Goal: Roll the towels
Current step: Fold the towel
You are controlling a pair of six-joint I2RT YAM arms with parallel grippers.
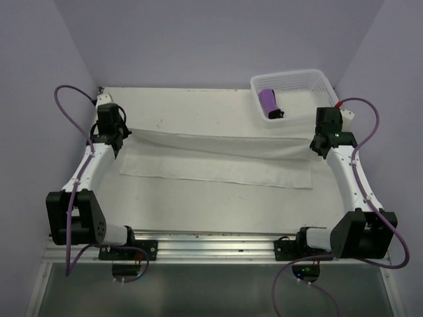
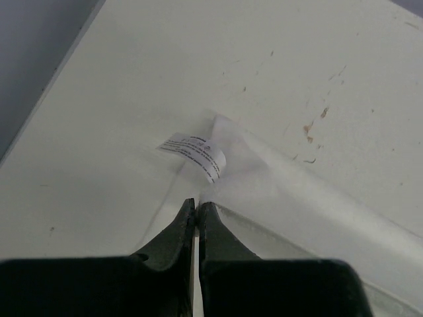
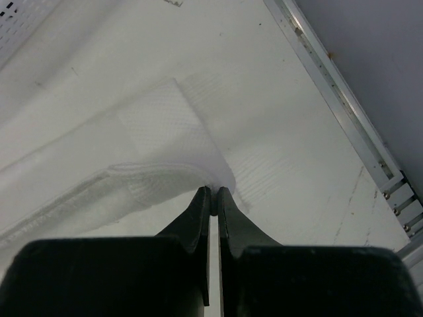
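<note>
- The metal rail at the near edge is met first; the bases of both arms are bolted on it.
- The table is pale and is marked with small brown spots.
- The white towel is spread across the middle of the table, its long side going from left to right; the near part is laid flat, while the far edge is lifted off the surface and held stretched between the two grippers.
- The left gripper is placed at the far left corner of the white towel; its fingers are pressed together on the cloth, and a thin white edge is seen between them.
- The right gripper is placed at the far right corner; its fingers are clamped on the cloth in the same way.
- The basket is set at the far right corner of the table, near the right gripper.
- The purple towel is laid inside the basket as a roll, its dark end turned to the near side.
- A small printed label is attached at the towel corner, just ahead of the left fingers; it is curled.
</note>
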